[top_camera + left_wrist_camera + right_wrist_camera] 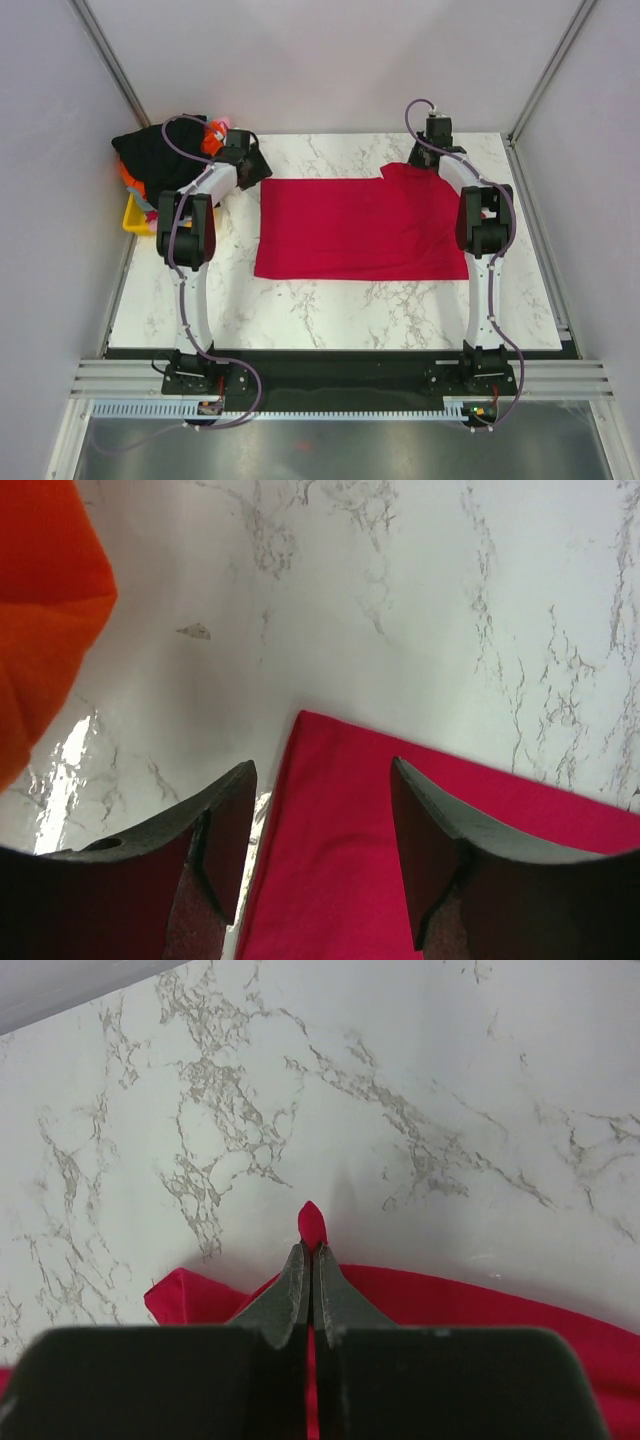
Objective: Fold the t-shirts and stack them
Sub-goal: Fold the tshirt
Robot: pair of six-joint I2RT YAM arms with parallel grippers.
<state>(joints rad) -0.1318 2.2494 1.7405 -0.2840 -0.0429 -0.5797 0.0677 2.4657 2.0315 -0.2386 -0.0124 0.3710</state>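
Note:
A crimson red t-shirt point(360, 228) lies flat as a folded rectangle in the middle of the marble table. My left gripper point(252, 166) is open and hovers over the shirt's far left corner point(330, 820), one finger on each side of that edge. My right gripper point(428, 156) is shut on the shirt's far right corner; a small tip of red cloth point(313, 1225) sticks out past its fingertips. A heap of other t-shirts, black point(160, 150) on top with orange point(212, 138) beside it, lies at the far left. Orange cloth point(45, 610) shows in the left wrist view.
A small yellow plastic bin point(135, 215) sits at the table's left edge under the heap of shirts. White walls with metal posts close in the table at the back and on both sides.

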